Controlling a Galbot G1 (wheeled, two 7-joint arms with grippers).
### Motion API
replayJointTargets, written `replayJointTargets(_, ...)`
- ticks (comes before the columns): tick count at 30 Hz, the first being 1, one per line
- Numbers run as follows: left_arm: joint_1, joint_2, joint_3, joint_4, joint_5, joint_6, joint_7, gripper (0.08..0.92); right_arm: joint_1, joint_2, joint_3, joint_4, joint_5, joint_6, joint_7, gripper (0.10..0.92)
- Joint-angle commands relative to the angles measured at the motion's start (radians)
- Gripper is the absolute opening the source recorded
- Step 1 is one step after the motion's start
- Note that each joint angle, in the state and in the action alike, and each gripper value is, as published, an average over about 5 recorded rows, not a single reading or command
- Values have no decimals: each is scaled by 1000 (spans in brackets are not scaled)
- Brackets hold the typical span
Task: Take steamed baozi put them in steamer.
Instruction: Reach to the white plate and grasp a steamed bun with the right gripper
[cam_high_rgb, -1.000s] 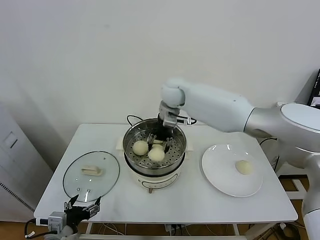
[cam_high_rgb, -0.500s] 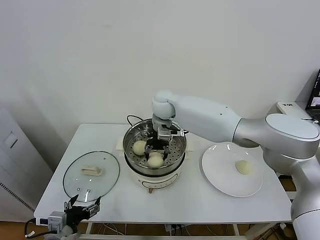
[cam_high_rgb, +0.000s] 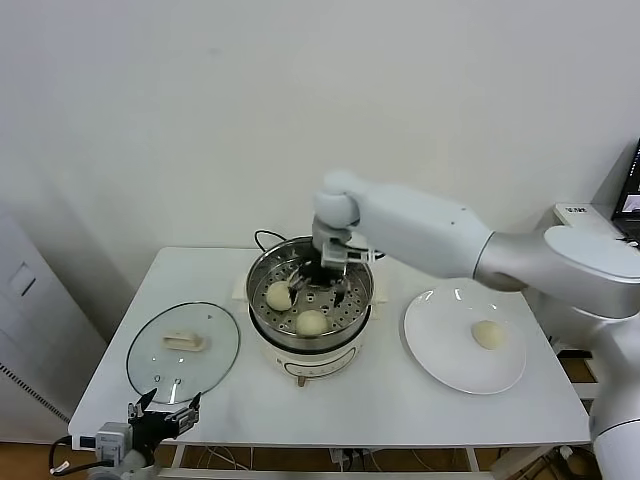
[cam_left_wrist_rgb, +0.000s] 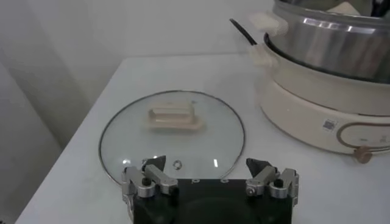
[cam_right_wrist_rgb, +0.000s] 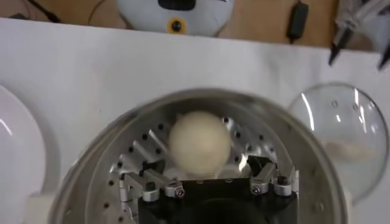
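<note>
Steamer (cam_high_rgb: 262, 276) holds two visible baozi (cam_high_rgb: 311, 322); right gripper (cam_high_rgb: 330, 283) hides rest.

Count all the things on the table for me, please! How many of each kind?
Baozi: 4, three in the steamer, one on the plate
Steamer: 1
Plate: 1
Glass lid: 1
Total: 7
</note>
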Motion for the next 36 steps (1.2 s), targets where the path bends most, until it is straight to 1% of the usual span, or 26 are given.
replayJointTargets(1,0,3,-2,-2,-3,0,-1,823,159,-178,-89,-154,250,-271,-9,823)
replayJointTargets(4,-1,4,-3,-2,-6,0,-1,823,209,-259,-189,-163,373,-375,-12,823)
replayJointTargets(7,-1,5,-6,-2,-12,0,-1,823,238,-330,-263,-153,454,-450,-17,823)
replayJointTargets(12,0,3,-13,-3,-21,0,-3,823,223,-427,-321,-153,469,-482,-23,823)
replayJointTargets(18,3,4,-21,-4,-30,0,-4,823,126,-528,-302,-149,423,-485,-12,823)
replayJointTargets(23,2,5,-25,-4,-30,0,-4,823,34,-565,-239,-166,345,-467,-13,823)
replayJointTargets(28,3,5,-26,-3,-30,0,-5,823,-92,-554,-119,-227,220,-431,20,823)
replayJointTargets(36,14,6,-36,-7,-30,-3,-5,823,-317,-487,131,-353,46,-354,76,823)
